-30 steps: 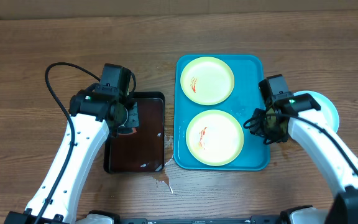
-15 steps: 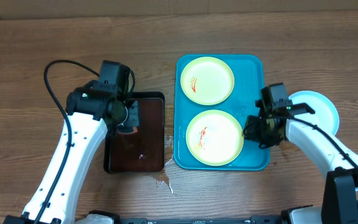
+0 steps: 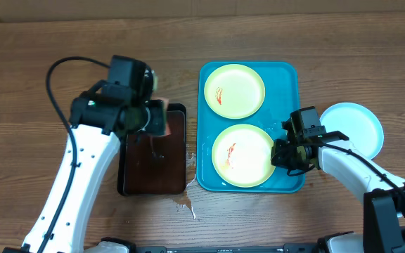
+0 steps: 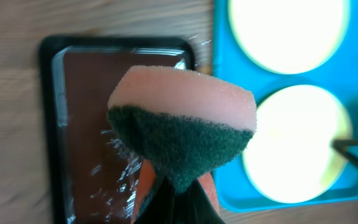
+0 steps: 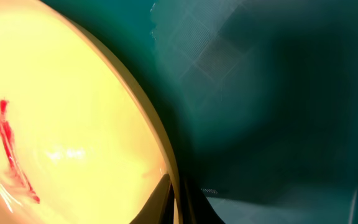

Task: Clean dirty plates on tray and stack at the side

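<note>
Two plates lie on the turquoise tray (image 3: 287, 76): the far plate (image 3: 234, 91) and the near plate (image 3: 242, 155), each with a red smear. My right gripper (image 3: 280, 156) is shut on the near plate's right rim; in the right wrist view the rim (image 5: 166, 158) runs between the fingertips (image 5: 160, 199). A third plate (image 3: 357, 130), pale and without smears, rests on the table right of the tray. My left gripper (image 3: 155, 121) hovers over the brown tray's far end, shut on a pink-and-green sponge (image 4: 182, 118).
The dark brown tray (image 3: 153, 165) sits left of the turquoise one, wet with droplets (image 4: 120, 174). A small spill (image 3: 185, 205) marks the wood near its front right corner. The left arm's black cable (image 3: 62, 70) loops over the table's left side.
The right gripper slid left to the near plate's rim and closed on it. The left gripper lifted the sponge and shifted it right and farther back, over the brown tray's edge.
</note>
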{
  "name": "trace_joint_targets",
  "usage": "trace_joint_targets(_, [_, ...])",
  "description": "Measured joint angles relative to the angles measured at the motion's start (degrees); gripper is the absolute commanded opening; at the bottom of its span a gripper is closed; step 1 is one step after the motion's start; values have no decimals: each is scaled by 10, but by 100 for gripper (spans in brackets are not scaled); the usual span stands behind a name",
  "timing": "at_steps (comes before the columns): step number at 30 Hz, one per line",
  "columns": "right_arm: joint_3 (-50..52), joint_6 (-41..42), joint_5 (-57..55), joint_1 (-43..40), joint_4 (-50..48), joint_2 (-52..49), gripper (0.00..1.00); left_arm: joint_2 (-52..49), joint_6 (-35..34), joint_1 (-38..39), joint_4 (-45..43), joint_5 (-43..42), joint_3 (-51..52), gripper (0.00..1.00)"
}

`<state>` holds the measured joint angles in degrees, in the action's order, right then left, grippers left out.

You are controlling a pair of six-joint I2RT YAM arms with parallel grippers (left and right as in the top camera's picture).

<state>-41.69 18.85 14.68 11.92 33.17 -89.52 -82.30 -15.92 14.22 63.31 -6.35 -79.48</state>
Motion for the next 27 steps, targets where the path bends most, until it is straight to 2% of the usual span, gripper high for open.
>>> trace_joint_targets(7, [0, 6, -1, 0, 3, 0, 6, -66, -21, 115, -111, -35, -1, 4])
trace_joint_targets(12, [0, 6, -1, 0, 4, 1, 6, -164, -55, 209, -200, -54, -4, 4])
trace_joint_targets(16, [0, 7, -1, 0, 5, 1, 6, -242, -89, 259, -229, -78, -4, 4])
trace_joint_targets(21, [0, 6, -1, 0, 8, 1, 6, -303, -127, 271, -240, -84, -4, 4])
trace_joint_targets(27, [0, 6, 0, 0, 11, 1, 6, -318, -163, 256, -209, -63, -7, 4])
